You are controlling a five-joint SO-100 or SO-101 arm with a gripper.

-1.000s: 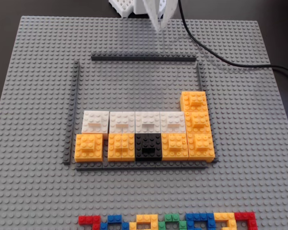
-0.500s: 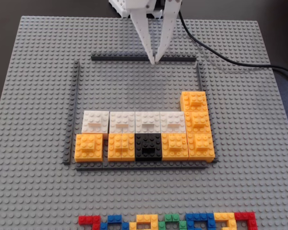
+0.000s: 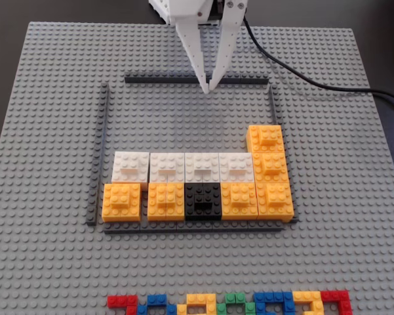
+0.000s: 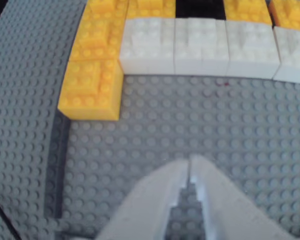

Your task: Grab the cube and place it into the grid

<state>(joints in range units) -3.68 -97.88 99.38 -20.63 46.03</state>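
Wrist view: I see gripper fingers pressed together, holding nothing, over bare baseplate near its far edge. Cube sits inside the grid at its right strip, stacked against other orange cubes, probably to fill the column.

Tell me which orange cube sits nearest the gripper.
The orange cube topping the right-hand column in the fixed view; the other orange ones sit lower, farther from the shut gripper.

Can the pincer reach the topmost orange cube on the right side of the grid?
Probably yes: the pincer hangs shut over bare baseplate, and nothing stands between it and that orange cube, whose top and inner side are clear.
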